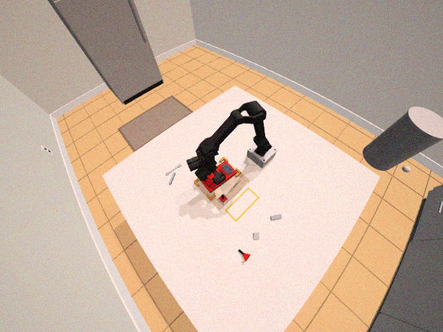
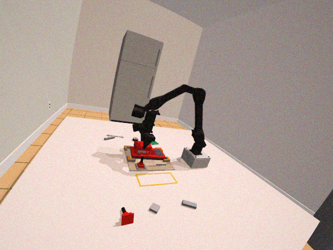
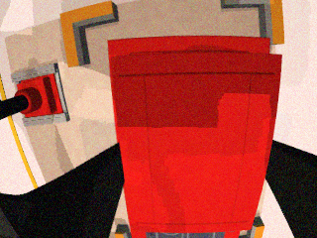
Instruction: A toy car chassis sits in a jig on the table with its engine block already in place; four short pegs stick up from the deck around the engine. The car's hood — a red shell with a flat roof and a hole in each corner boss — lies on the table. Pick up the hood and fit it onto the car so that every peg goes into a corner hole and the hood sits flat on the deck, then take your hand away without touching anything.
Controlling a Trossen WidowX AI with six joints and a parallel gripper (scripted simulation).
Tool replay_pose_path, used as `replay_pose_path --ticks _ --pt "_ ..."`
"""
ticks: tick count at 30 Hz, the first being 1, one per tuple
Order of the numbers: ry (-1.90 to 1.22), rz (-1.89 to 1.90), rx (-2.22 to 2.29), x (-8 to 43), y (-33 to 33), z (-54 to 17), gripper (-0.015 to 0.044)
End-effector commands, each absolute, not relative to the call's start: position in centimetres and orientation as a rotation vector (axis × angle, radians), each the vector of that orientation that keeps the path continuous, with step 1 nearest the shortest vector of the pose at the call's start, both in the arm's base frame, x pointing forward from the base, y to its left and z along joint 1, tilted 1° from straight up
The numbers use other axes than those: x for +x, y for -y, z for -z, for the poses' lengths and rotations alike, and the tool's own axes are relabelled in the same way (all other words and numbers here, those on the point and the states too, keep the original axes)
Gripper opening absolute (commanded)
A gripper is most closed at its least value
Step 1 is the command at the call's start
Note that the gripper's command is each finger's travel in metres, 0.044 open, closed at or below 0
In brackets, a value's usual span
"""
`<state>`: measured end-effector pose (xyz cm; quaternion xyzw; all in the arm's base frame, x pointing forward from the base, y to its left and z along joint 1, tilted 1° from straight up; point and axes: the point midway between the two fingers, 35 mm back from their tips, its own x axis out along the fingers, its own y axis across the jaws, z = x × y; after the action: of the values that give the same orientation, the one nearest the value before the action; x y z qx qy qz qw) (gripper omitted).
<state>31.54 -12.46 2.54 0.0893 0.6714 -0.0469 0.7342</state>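
The red hood (image 2: 138,144) (image 3: 190,178) is gripped flat side up, roughly level, over the red chassis (image 1: 232,173) (image 2: 150,156) (image 3: 188,44). My gripper (image 1: 210,177) (image 2: 145,146) (image 3: 193,148) is shut on the hood, a black finger at each side. The chassis sits between the orange and grey corners of the jig (image 1: 210,196) (image 2: 130,159) (image 3: 67,30). In the wrist view a strip of deck shows beyond the hood's far edge. The exterior view shows grey engine parts (image 2: 141,151) below the hood, which is above the deck. Pegs and corner holes cannot be made out.
A small red piece with a black knob (image 1: 223,198) (image 2: 140,164) (image 3: 45,99) stands beside the chassis. A yellow outline (image 1: 247,209) (image 2: 158,184), grey blocks (image 1: 275,216) (image 2: 154,208) and a red tool with a black handle (image 1: 245,256) (image 2: 127,218) lie farther out.
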Motion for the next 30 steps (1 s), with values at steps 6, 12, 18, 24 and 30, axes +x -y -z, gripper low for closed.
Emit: replay_pose_path --ticks 6,12,18,24,30 --pt "-1.475 0.103 0.2 31.54 12.42 -2.51 0.0" --pt "-1.475 0.103 0.2 31.54 12.42 -2.51 0.0" --pt "-1.475 0.103 0.2 31.54 12.42 -2.51 0.0" --pt "-1.475 0.103 0.2 31.54 12.42 -2.42 0.0" --pt "-1.475 0.103 0.2 31.56 12.42 -2.14 0.0"
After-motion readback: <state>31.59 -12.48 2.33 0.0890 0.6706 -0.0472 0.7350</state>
